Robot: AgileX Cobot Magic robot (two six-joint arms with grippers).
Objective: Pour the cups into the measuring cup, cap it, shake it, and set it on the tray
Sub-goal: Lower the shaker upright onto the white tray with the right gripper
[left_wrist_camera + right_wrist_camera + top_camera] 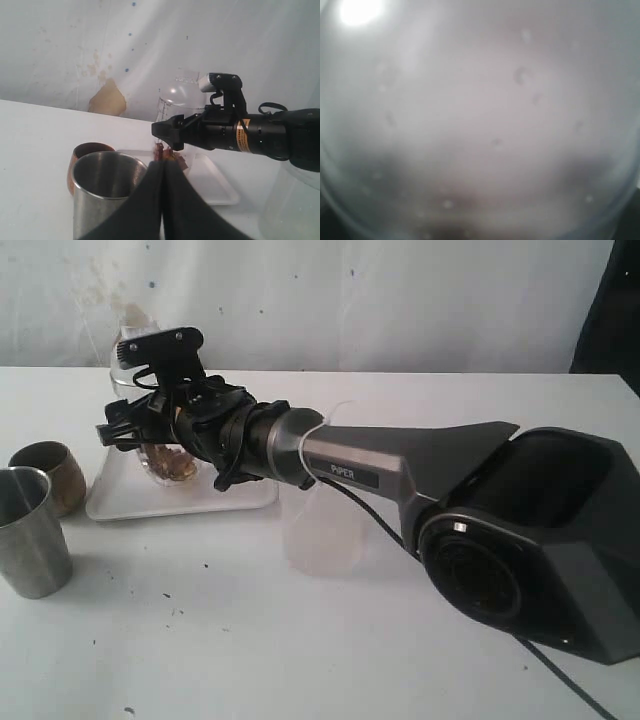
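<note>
White tabletop (300, 640) and a stained pale backdrop frame the work. The right gripper (135, 430) straddles the measuring cup (172, 462) with its jaws spread wide. Whether they press on the wall or stand just clear of it cannot be told. Its wrist camera sees only blurred clear plastic, so the cup sits very close in front of it. The cup stands upright on the tray (180, 502), toward the tray's far end, with brown contents low inside and what looks like a clear dome lid (182, 89) on top.

Judging by its look, the cup is light, thin and smooth. It would likely flex under a hard squeeze and slip under a weak one. The straight wall below the lid seems the safer hold, since the dome could pop off.

Just off the tray's left edge sits the brown cup (50, 472), with the steel tumbler (32, 530) nearer the camera. A frosted tumbler (320, 530) stands off the tray's right side, under the arm. The left gripper (162, 172) is away from the tray, its jaws pressed together and empty.
</note>
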